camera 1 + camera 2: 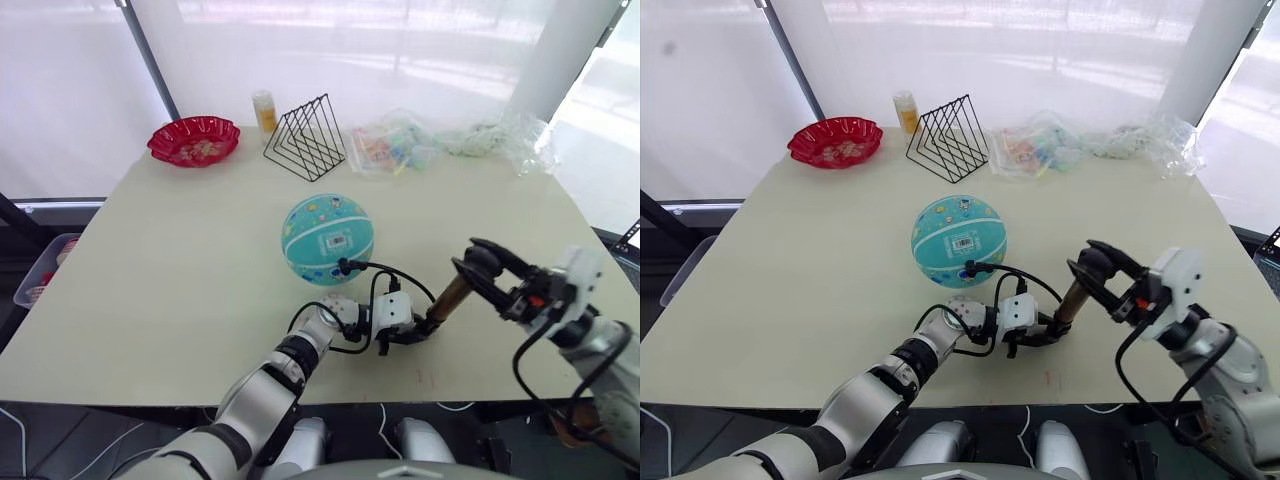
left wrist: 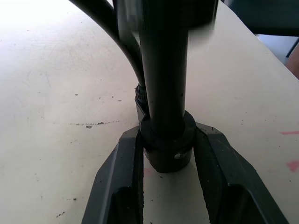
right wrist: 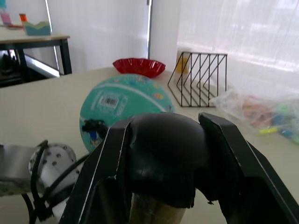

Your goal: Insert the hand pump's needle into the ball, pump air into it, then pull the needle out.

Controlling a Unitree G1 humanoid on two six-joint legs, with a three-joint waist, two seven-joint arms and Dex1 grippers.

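The teal ball [image 1: 328, 238] with white stripes and a label patch rests near the table's middle. The hand pump [image 1: 450, 297] leans between my grippers, its gold barrel tilted up to the right. My left gripper [image 1: 408, 335] is shut on the pump's black bottom cap [image 2: 166, 144], one finger [image 2: 117, 186] on each side. My right gripper [image 1: 480, 265] is shut on the black handle [image 3: 163, 158] at the top. The thin black hose [image 1: 385, 272] loops from the pump's base to its end fitting [image 1: 345, 266], which sits against the ball's near side. The needle is hidden at that fitting.
A red scalloped dish [image 1: 194, 140], a yellow bottle [image 1: 264, 110], a black wire rack [image 1: 307, 137] and clear plastic bags [image 1: 400, 145] line the table's far side. The table's near edge [image 1: 150, 385] runs just behind my grippers. A bin [image 1: 40, 270] stands off the left side.
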